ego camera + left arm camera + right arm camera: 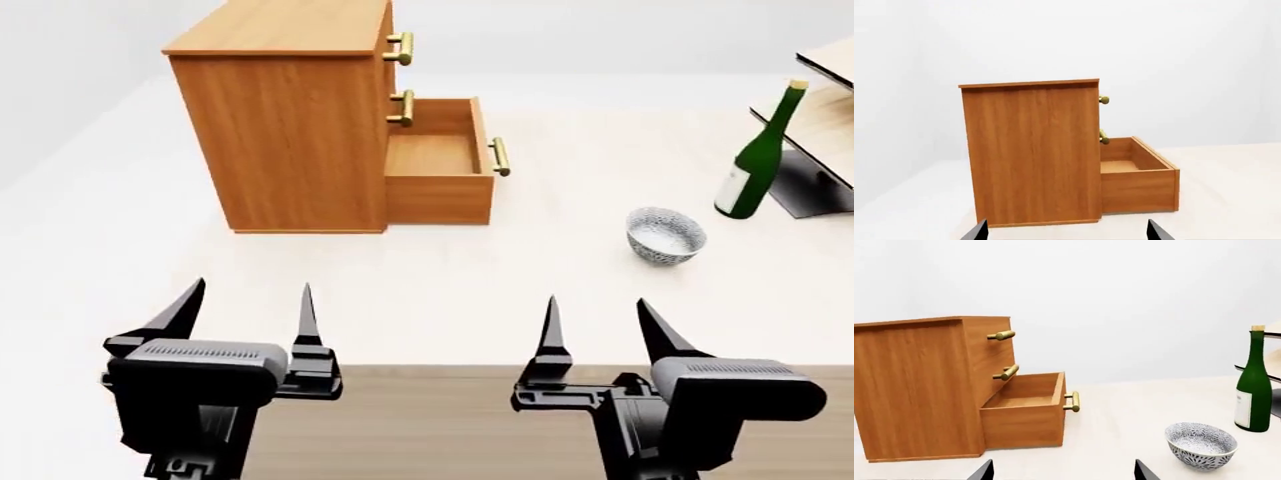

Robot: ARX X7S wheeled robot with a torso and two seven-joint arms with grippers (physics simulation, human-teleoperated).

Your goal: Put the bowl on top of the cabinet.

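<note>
Ceramic bowl (pixel 665 235) stood upright on counter (pixel 561 280), judged rigid, light, glazed-slick, chippable | you should pinch its rim | right hand (pixel 595 322) and left hand (pixel 247 303) were apart, empty.

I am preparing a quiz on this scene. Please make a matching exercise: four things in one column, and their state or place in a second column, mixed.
Things:
1. bowl
2. bottom drawer
3. wine bottle
4. left end effector

States:
a. pulled out, nothing seen inside
b. open, holding nothing
c. upright beside the rack
d. on the table, upright

Pairs: 1-d, 2-a, 3-c, 4-b
</note>
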